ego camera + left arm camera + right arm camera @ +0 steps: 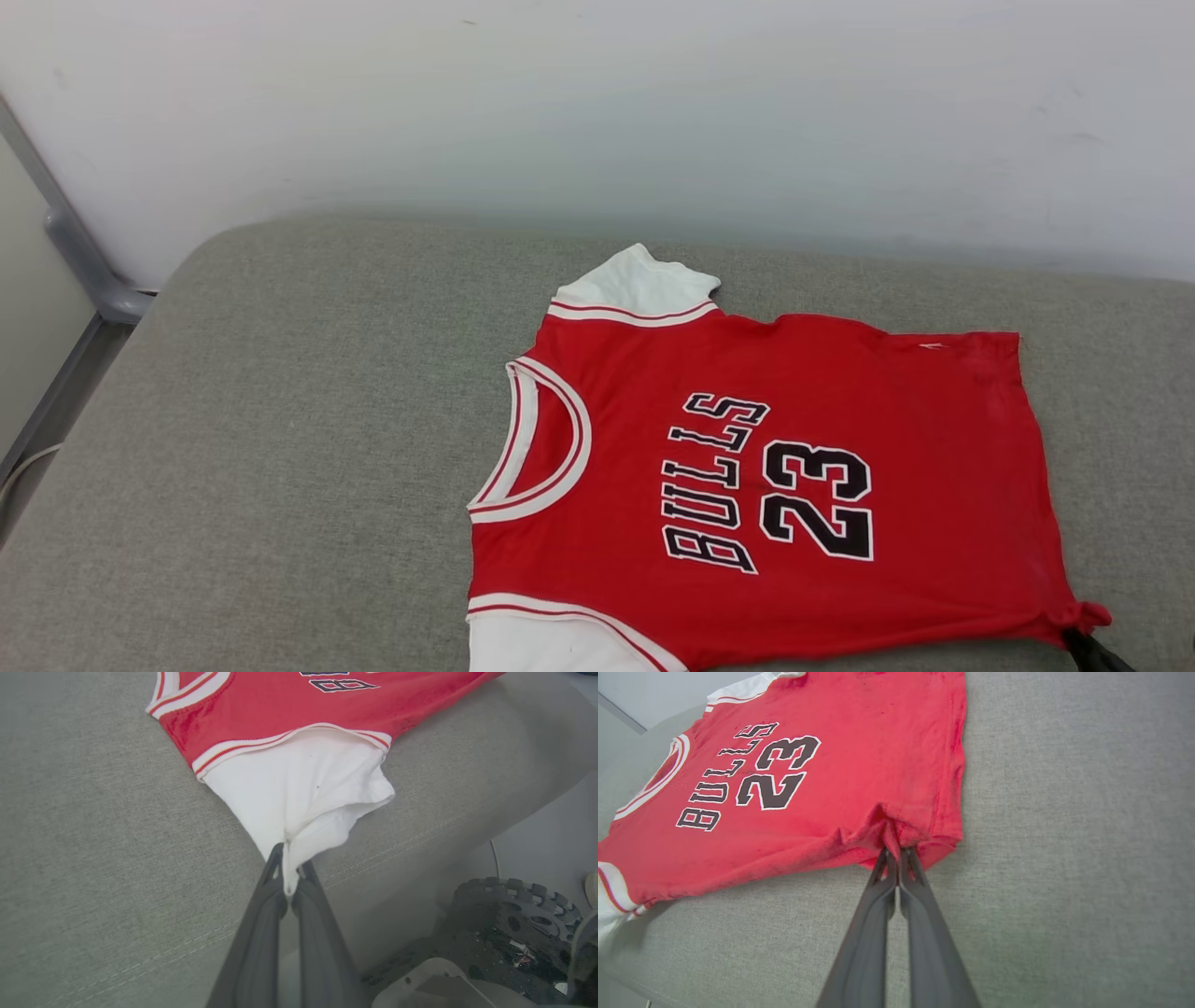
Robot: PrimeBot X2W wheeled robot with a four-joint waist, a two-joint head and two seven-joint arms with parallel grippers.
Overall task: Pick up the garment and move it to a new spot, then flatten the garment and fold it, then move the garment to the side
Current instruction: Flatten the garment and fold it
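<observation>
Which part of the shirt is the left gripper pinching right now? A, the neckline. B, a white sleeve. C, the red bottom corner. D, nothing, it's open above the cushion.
B: in the left wrist view the left gripper is shut on the edge of the white sleeve of the red shirt.

garment sleeve [551, 649] cropped below, right claw [1083, 644] mostly cropped
</observation>
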